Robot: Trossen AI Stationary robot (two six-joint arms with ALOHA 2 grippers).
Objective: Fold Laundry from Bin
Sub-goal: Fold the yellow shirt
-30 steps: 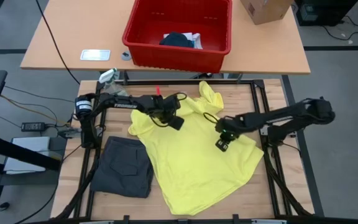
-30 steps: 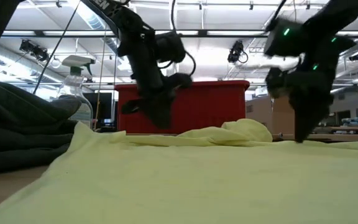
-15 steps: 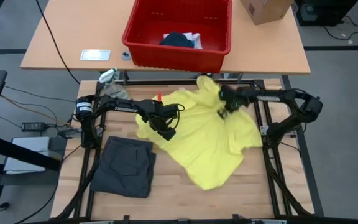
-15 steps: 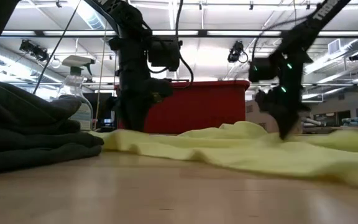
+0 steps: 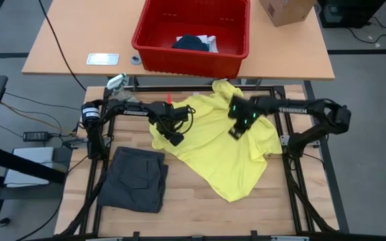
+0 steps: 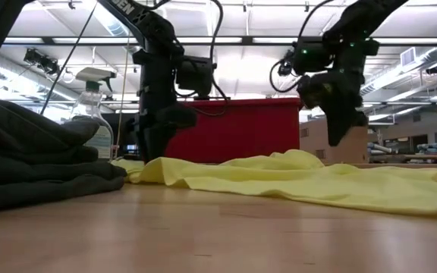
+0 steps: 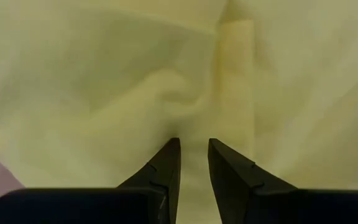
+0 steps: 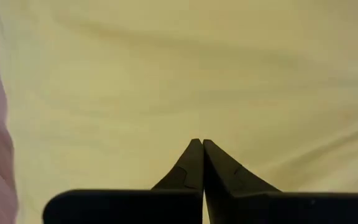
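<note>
You've got the yellow garment (image 5: 230,150) spread mid-frame on the tabletop (image 5: 179,214). L tool (image 5: 173,137) sits at its left edge, fingers narrow, maybe pinching cloth. R tool (image 5: 236,130) is closed, holding nothing.

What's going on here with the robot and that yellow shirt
The robot is working a yellow garment spread on the wooden table. The left gripper is down at the cloth's left edge with its fingers slightly apart. The right gripper is shut and, in the low view, raised above the cloth, holding nothing visible. A folded dark grey garment lies at the front left. The red bin behind still holds more laundry.
</note>
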